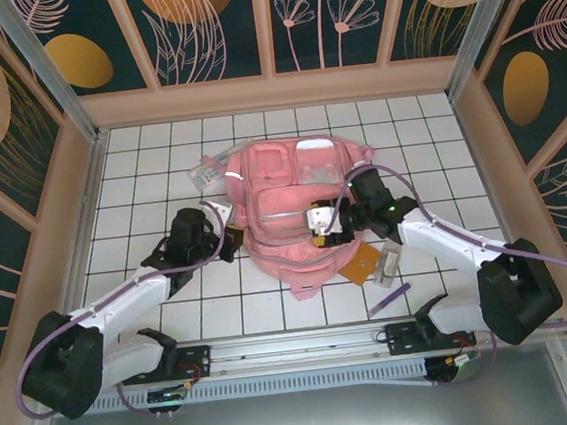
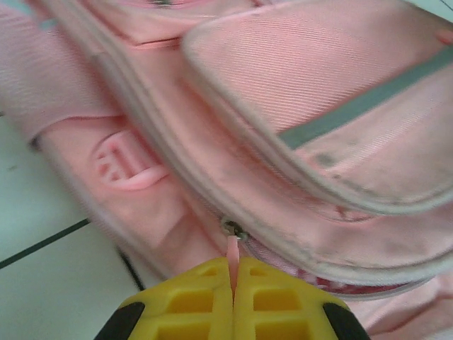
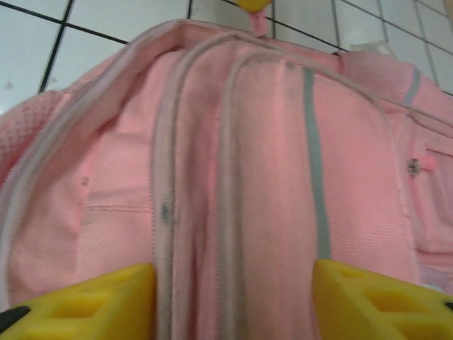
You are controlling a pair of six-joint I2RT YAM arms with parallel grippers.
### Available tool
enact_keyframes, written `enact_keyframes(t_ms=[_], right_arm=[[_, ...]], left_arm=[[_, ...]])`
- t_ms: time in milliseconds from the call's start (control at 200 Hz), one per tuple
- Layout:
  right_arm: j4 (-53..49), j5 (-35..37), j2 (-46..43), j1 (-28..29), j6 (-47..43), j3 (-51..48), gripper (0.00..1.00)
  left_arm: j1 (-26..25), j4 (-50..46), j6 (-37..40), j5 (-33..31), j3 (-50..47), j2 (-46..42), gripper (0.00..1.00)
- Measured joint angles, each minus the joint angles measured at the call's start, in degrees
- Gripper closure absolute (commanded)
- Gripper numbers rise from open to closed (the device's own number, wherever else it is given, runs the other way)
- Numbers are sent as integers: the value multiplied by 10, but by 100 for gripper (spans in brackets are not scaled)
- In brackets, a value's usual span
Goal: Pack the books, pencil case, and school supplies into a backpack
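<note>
Backpack (image 1: 287,197) lies in the middle of the tabletop (image 1: 147,155), between both arms.
My left claw (image 2: 232,276) is pinched on its zipper pull (image 2: 231,249); my right claw (image 3: 233,273) stands open over the pink fabric.

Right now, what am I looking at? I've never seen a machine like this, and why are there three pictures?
These are two robot arms bolted to a tiled table. The top picture looks down from above and behind them. The other two come from a small camera on each wrist, so the yellow blocks there are each tool's own fingers. A pink backpack lies in the middle. Beside it lie an orange booklet, a pencil case and a purple pen. The left tool is shut on the backpack's zipper pull. The right tool is open, its fingers standing either side of a ridge of the backpack.
</note>
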Motion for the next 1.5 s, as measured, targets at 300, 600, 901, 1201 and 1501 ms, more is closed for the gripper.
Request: enact_keyframes(t_ms=[300,600,901,1201,1501], right_arm=[[50,-27,59,64,151,77,29],[35,42,101,78,156,82,30],[-2,76,99,82,176,82,22],[-44,103,98,104,173,64,29],[-7,138,74,115,126,30,100]], left_arm=[[-57,24,26,104,28,30,100],[-67,56,7,105,30,35,100],[-72,52,2,65,28,35,100],[-71,52,-3,59,14,35,100],[-71,50,1,29,-9,9,100]])
